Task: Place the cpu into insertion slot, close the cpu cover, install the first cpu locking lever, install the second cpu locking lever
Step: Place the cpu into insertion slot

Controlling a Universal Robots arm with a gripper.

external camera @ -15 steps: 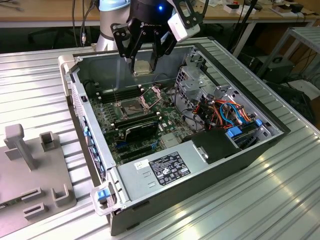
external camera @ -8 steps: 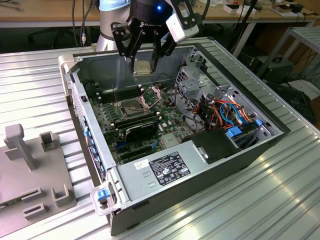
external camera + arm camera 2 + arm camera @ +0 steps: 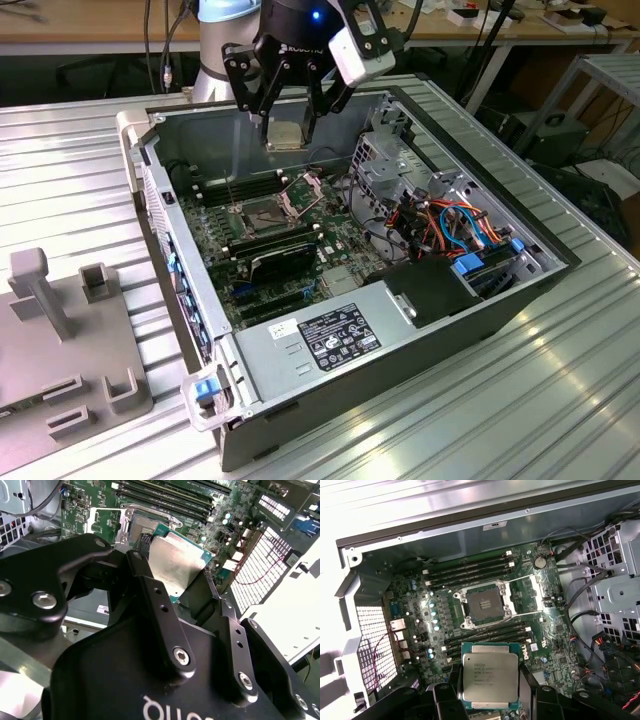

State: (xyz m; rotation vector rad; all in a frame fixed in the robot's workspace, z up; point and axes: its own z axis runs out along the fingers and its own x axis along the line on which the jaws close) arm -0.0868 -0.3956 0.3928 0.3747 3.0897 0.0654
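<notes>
My gripper hangs above the back of the open computer case, shut on the cpu, a flat square chip with a dull silver face. Both wrist views show the cpu held by its edges between the black fingers. Below it on the green board lies the insertion slot, dark, square and bare. The cpu cover is swung open beside the slot, standing up from its hinge. Thin wire levers run along the slot's sides.
Long black memory slots flank the slot on both sides. A drive cage and coloured cables fill the exterior view's right. A labelled power supply sits at the front. A grey fixture stands outside the case, left.
</notes>
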